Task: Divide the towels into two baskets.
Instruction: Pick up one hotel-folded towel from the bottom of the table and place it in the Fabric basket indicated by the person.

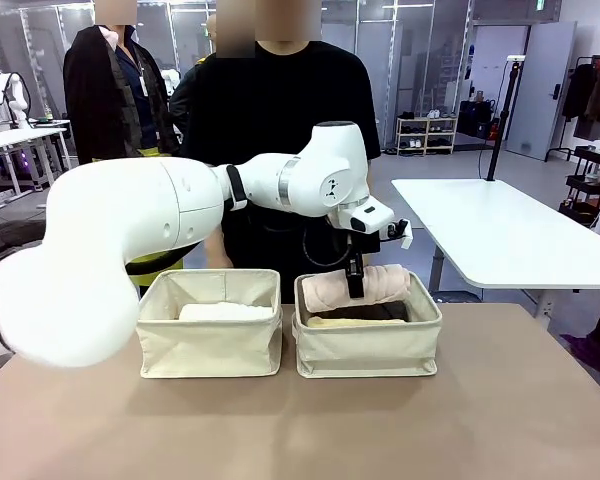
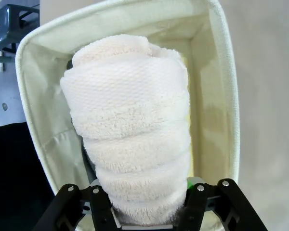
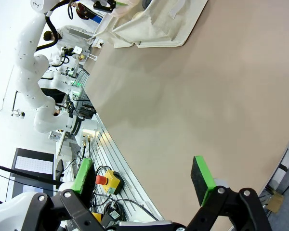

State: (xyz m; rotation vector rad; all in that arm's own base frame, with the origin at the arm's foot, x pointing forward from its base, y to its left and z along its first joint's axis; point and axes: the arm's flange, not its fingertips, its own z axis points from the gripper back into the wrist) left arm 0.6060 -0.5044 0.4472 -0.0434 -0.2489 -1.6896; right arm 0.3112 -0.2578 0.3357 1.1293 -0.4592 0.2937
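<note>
- The cream canvas rectangular basket on the left [image 1: 210, 325] sits on the brown table [image 1: 300, 430]; a white rolled terry towel [image 1: 223, 311] lies inside, only its top clear of the rim.
- The left gripper [image 1: 355, 285] hangs over the matching cream canvas basket on the right [image 1: 368, 340], its fingers closed around a cream rolled terry towel [image 2: 132, 130] held level above the rim.
- Under that roll, a pale yellow towel [image 1: 345, 322] and a dark towel [image 1: 388, 311] are mostly hidden.
- The right gripper [image 3: 144, 180] hovers over bare tabletop, green pads [image 3: 202, 178] wide apart, gripping nothing.
- A person in black [image 1: 280, 130] stands behind, partly hidden by the arm.
</note>
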